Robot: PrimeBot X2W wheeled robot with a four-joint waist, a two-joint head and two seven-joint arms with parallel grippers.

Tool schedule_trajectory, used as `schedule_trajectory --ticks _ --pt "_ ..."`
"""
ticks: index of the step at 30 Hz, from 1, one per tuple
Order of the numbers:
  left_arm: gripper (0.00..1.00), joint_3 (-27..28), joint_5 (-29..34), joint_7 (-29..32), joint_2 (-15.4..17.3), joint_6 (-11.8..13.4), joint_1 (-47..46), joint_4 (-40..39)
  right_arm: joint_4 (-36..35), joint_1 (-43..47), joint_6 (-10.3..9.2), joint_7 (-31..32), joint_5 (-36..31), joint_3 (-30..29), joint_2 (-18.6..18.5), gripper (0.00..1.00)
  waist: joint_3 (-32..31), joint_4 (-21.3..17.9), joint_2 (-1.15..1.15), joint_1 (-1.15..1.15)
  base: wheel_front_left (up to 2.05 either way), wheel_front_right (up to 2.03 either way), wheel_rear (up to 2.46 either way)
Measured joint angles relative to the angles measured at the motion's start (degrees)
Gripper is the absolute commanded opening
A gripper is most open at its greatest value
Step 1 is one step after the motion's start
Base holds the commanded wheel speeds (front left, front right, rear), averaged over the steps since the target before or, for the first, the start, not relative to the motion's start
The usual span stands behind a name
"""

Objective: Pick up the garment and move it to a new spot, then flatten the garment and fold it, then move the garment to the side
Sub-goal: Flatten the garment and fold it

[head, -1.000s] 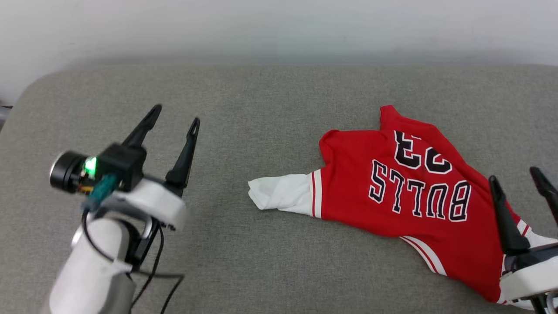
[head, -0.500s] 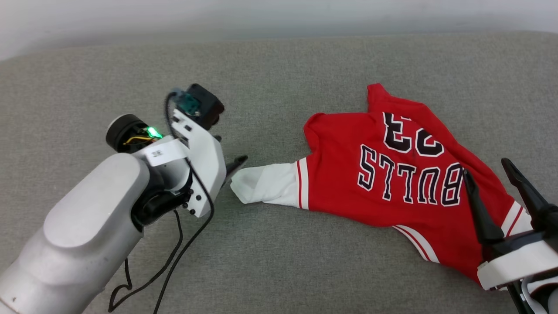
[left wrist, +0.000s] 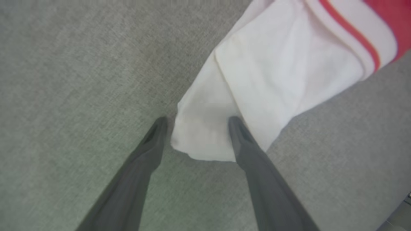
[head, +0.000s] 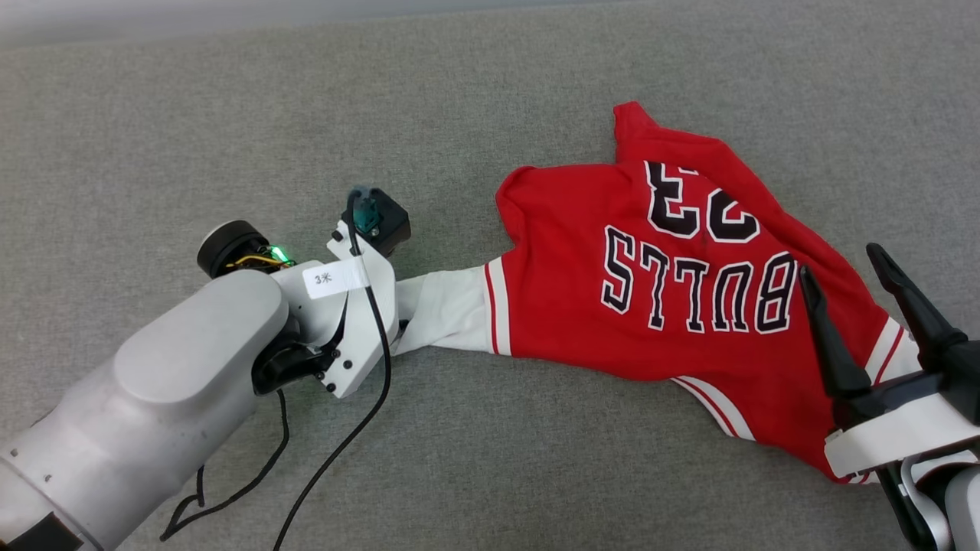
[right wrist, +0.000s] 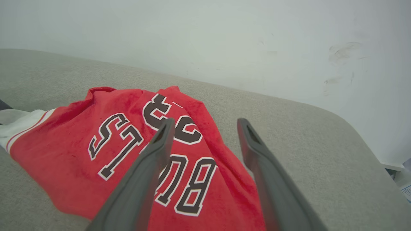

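Left gripper [left wrist: 197, 120] tilted down (spread), straddling garment [left wrist: 289, 64] sleeve

garment [head: 658, 306]: on cushion [head: 536, 474] | left hand [left wrist: 197, 120]: at sleeve [left wrist: 282, 64] | right hand [head: 838, 260]: over garment

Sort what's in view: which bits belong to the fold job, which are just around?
Job:
- jersey, crumpled, lettering up
- left gripper, open, fingers astride the end of the white sleeve
- right gripper, open, at the jersey's right end

Just there:
- grey cushion
- wall
- black cable hanging off the left arm
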Motion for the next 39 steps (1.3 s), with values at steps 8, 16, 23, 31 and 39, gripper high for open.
schedule_trajectory --ticks 8,16,23,31,39 --pt "0.00 -5.7 -2.6 -5.1 0.3 0.0 -2.1 1.5 1.2 -0.5 0.00 -1.0 -0.4 -0.6 0.1 1.00 0.5 0.3 0.00 -0.01 0.00 0.00 0.00" --pt "0.00 -6.3 -6.8 -15.9 2.7 0.0 0.6 -1.5 2.8 0.3 0.00 -1.5 -0.2 -0.8 0.1 1.00 -2.6 2.6 0.00 -0.01 0.00 0.00 0.00" --pt "0.00 -5.3 -9.9 -19.7 9.8 0.8 6.2 -5.1 3.4 2.0 0.00 -1.4 0.3 -1.5 -0.1 1.00 -5.3 5.1 0.00 -0.01 0.00 0.00 0.00" --pt "0.00 -4.6 -16.7 -21.5 16.3 4.9 16.9 -9.6 3.5 3.4 0.00 -0.9 1.0 -1.2 -0.1 1.00 -7.6 7.5 0.00 -0.01 0.00 0.00 0.00" --pt "1.00 -5.3 -17.6 -23.2 16.4 6.9 21.2 -9.0 3.4 4.1 0.00 -0.2 1.2 -1.3 -0.1 1.00 -8.4 7.6 0.00 -0.01 0.00 0.00 0.00"
